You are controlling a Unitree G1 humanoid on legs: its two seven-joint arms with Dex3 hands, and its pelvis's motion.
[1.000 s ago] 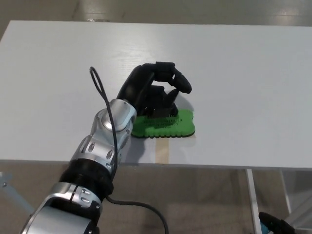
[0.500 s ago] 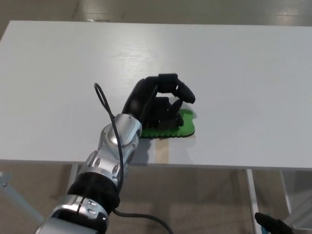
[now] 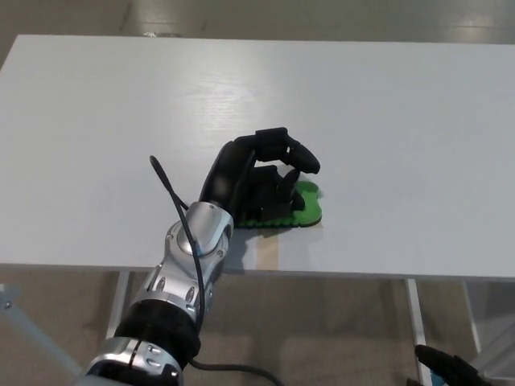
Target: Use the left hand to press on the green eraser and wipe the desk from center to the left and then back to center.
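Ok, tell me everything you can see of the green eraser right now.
The green eraser is a flat bright green pad with a black underside edge and a scalloped outline. It lies flat on the white desk, near the front edge, about mid-width. The left hand rests on top of it and hides most of it, so only its right end and front rim show. Nothing else touches it.

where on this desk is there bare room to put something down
Nearly everywhere: the white desk is bare across its whole far half, its left side, and right of the green eraser. The only crowded spot is front centre, where the left hand covers the eraser near the front edge.
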